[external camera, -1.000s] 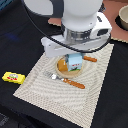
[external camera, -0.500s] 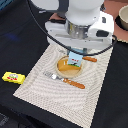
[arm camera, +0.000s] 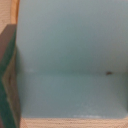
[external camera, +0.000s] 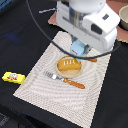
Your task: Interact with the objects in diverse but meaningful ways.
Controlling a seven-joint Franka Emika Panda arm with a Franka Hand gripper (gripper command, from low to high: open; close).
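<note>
The light-blue and white carton (external camera: pixel 78 48) sits directly beneath my tool (external camera: pixel 80 44) — so close that in the wrist view its pale blue face (arm camera: pixel 70 60) fills nearly the whole picture. In the exterior view the fingers show below my arm's white housing, and they are clamped on the carton. The carton hangs above the striped placemat (external camera: pixel 40 80), just behind the orange bun-shaped piece (external camera: pixel 68 65) on its small plate, toward the far edge of the mat. Whether the carton touches that plate I cannot say. Its long axis seems upright, running up toward my wrist — but that does not tell me whether the coming move is vertical or sideways. The yellow packet (external camera: pixel 13 77) lies right beside the placemat, on the dark table (external camera: pixel 30 30).
</note>
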